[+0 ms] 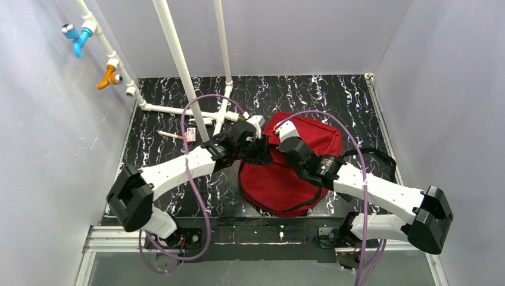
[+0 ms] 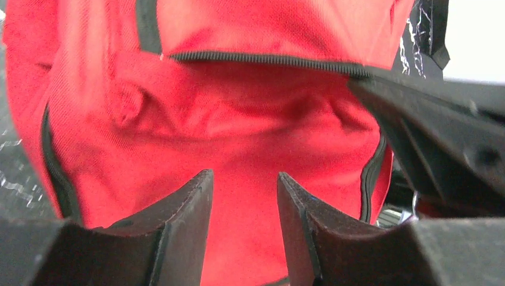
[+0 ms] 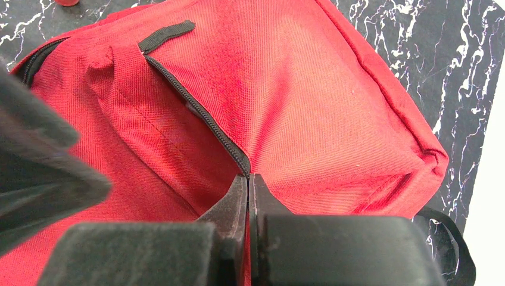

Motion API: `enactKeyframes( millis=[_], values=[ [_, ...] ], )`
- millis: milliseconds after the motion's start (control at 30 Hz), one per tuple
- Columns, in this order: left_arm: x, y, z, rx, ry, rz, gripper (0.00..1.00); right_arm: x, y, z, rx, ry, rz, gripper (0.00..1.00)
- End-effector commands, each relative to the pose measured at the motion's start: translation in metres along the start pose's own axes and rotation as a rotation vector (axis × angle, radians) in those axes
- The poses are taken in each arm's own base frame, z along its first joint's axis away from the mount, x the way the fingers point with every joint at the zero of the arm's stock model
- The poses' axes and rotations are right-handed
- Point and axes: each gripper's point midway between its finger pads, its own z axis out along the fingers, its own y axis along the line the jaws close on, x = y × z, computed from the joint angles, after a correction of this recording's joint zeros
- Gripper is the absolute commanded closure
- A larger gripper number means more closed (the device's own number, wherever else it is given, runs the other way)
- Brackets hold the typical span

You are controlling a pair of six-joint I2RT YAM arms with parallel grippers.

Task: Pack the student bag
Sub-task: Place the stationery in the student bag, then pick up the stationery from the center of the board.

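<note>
1. The large soft dark-red fabric student bag (image 1: 280,185) lies on the black white-veined marble-pattern tabletop (image 1: 333,95), at its middle and toward the near edge, between the two arms.
2. A black strap (image 1: 378,156) of the bag loops out onto the tabletop on its right side.
3. A black zipper (image 3: 196,113) runs diagonally across the bag's upper face. What shows of it is open.
4. The left gripper (image 2: 243,174) sits at the bag's left side, low over the fabric.
   - Its two dark fingers (image 2: 190,220) stand partly apart with a clear gap between them.
   - Only red cloth shows beyond that gap. Nothing is clamped.
5. The right gripper (image 3: 249,179) reaches in over the top of the bag from the right.
   - Its fingertips are pressed fully together at the near end of the zipper.
   - The red fabric draws up in creases toward the tips, so they pinch the bag at that point.
   - Whether a pull tab lies between them cannot be told.
6. In the left wrist view the right gripper's dark tip meets the right end of the zipper line, just ahead of the left fingers.
7. White plastic pipes (image 1: 178,65) rise at the far left of the tabletop, well apart from the bag.
</note>
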Motion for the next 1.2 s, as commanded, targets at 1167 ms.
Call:
enactKeyframes(
  millis=[1167],
  values=[
    [-0.054,0.206,0.023,-1.046,-0.285,-0.257,0.46,-0.018,0.002,-0.005,-0.021,-0.054,0.019,0.99]
  ],
)
